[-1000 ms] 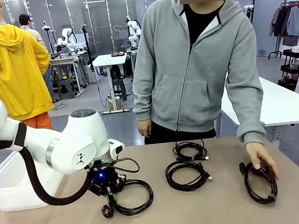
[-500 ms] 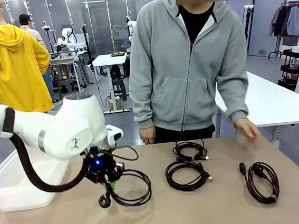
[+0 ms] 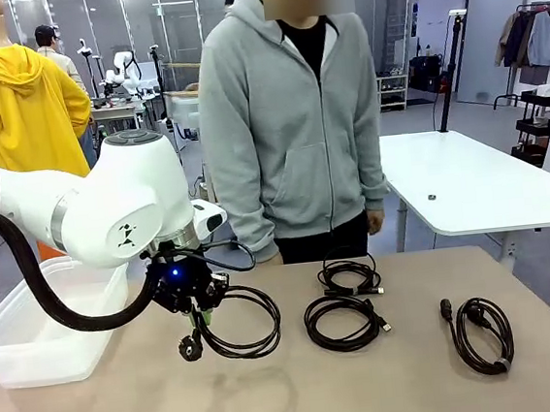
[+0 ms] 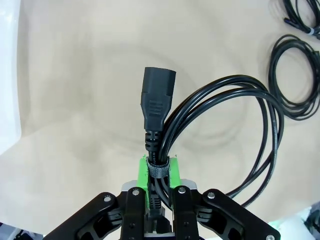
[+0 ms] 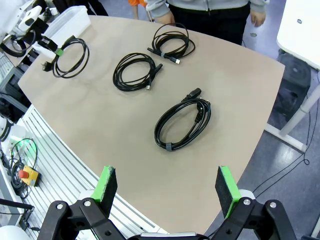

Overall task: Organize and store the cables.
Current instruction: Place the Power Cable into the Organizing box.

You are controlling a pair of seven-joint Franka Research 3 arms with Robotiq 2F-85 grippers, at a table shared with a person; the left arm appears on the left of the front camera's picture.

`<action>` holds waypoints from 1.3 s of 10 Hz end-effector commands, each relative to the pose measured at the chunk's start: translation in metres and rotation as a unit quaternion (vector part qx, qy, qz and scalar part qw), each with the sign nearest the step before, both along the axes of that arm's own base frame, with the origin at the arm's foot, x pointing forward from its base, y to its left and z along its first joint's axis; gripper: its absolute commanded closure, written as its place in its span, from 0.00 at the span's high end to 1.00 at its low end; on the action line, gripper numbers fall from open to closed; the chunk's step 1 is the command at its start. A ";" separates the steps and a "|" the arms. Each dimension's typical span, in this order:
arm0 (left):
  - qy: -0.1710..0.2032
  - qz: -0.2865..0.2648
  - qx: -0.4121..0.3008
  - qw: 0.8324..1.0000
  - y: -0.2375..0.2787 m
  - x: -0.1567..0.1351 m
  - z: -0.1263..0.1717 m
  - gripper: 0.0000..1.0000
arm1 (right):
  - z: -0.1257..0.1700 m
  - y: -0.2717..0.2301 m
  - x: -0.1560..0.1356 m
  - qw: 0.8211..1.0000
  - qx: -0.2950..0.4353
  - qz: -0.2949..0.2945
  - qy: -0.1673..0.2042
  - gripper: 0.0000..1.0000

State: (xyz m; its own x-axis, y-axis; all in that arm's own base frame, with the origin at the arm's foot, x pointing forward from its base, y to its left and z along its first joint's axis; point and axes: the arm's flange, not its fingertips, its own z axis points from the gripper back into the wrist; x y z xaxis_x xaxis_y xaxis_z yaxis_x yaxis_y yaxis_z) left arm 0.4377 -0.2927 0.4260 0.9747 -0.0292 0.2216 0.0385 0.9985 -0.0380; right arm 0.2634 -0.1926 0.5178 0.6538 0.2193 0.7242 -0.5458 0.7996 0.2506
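- The table (image 3: 391,394) has a plain tan top, and a clear bin (image 3: 20,338) stands at its left end.
- A person (image 3: 293,136) in a grey hoodie stands at the far side. Behind are a white table (image 3: 478,186), workbenches and a clothes rack.
- The left gripper (image 3: 198,316) is clamped on the held cable (image 3: 240,328) at its strap (image 4: 157,170), well above the table and near the bin.
- The held loop stretches roughly level toward the robot's right. One plug (image 4: 159,97) points roughly level across the fingers, toward the table's far side, and its raised marks are too small to read.
- The right gripper (image 5: 165,175) stands wide and empty, high over the table.
- Three more coils lie flat and apart: the middle cable (image 3: 343,322), the far cable (image 3: 350,277) just behind it, and the right cable (image 3: 482,335).
- The right cable is an oval with its long axis running near to far.
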 end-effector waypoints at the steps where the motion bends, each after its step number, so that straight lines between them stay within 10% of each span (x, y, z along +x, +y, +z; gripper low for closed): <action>1: -0.002 0.004 -0.001 1.000 0.004 0.002 0.003 0.00 | 0.000 -0.001 0.000 1.000 -0.001 0.007 -0.006 1.00; 4: -0.002 0.004 -0.001 1.000 0.004 0.002 0.003 0.00 | 0.000 -0.001 0.000 1.000 -0.001 0.007 -0.006 1.00; 5: 0.000 0.005 0.000 1.000 0.004 0.003 0.000 0.18 | 0.000 -0.001 0.000 1.000 -0.001 0.007 -0.006 1.00; 7: 0.008 -0.035 -0.008 0.999 0.039 0.020 0.047 0.18 | 0.000 -0.001 0.000 1.000 -0.001 0.007 -0.006 1.00; 13: -0.029 0.036 -0.062 0.997 0.255 0.050 0.111 0.18 | 0.000 -0.001 0.000 1.000 -0.001 0.007 -0.006 1.00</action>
State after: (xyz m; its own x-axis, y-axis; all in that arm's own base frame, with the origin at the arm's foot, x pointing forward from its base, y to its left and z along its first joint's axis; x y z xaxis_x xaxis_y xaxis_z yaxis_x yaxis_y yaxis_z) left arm 0.4910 -0.0627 0.5333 0.9655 0.0403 0.2574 -0.0091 0.9926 -0.1213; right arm 0.2640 -0.1924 0.5174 0.6552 0.2199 0.7227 -0.5454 0.7996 0.2512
